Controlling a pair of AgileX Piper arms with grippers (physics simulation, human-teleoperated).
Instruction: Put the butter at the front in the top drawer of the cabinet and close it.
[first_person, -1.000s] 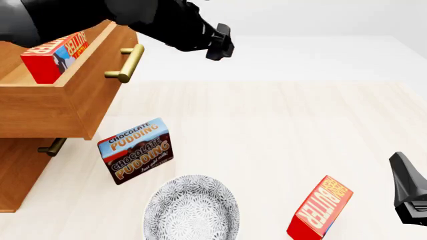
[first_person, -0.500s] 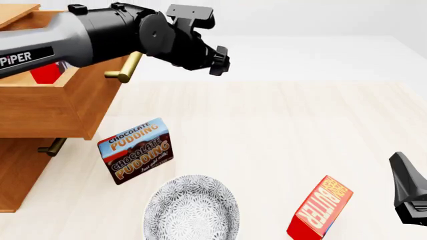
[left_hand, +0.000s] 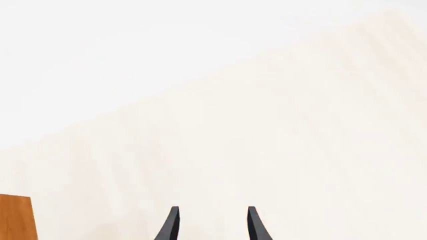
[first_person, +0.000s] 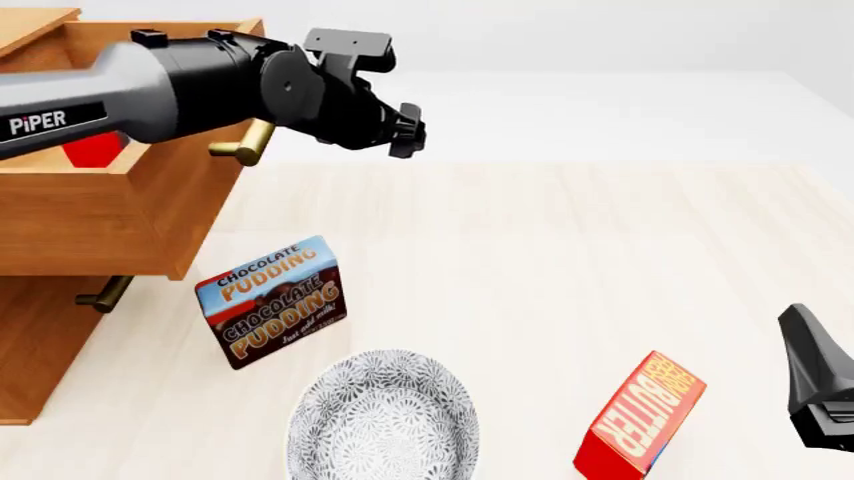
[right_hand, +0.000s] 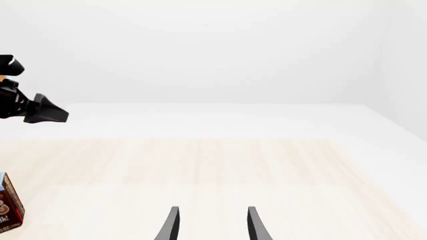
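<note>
The top drawer (first_person: 147, 215) of the cabinet (first_person: 34, 340) stands pulled out, its brass handle (first_person: 244, 143) partly behind my left arm. One butter carton (first_person: 91, 150) lies inside it, and only a red corner shows under the arm. The other butter carton (first_person: 641, 415) stands on the table at the near right. My left gripper (first_person: 403, 130) hovers just right of the drawer front, open and empty; it also shows in the left wrist view (left_hand: 211, 222) and the right wrist view (right_hand: 41, 114). My right gripper (first_person: 814, 370) is open and empty, right of the near butter (right_hand: 211, 222).
A Chocolate Pudding box (first_person: 274, 300) stands below the drawer front, and its edge shows in the right wrist view (right_hand: 9, 207). A patterned grey bowl (first_person: 384, 420) sits at the near edge. The lower drawer's handle (first_person: 100, 293) shows under the open drawer.
My left arm has come down and drawn back left toward the drawer handle, now covering most of the butter in the drawer. The right arm and the table objects have not moved.
</note>
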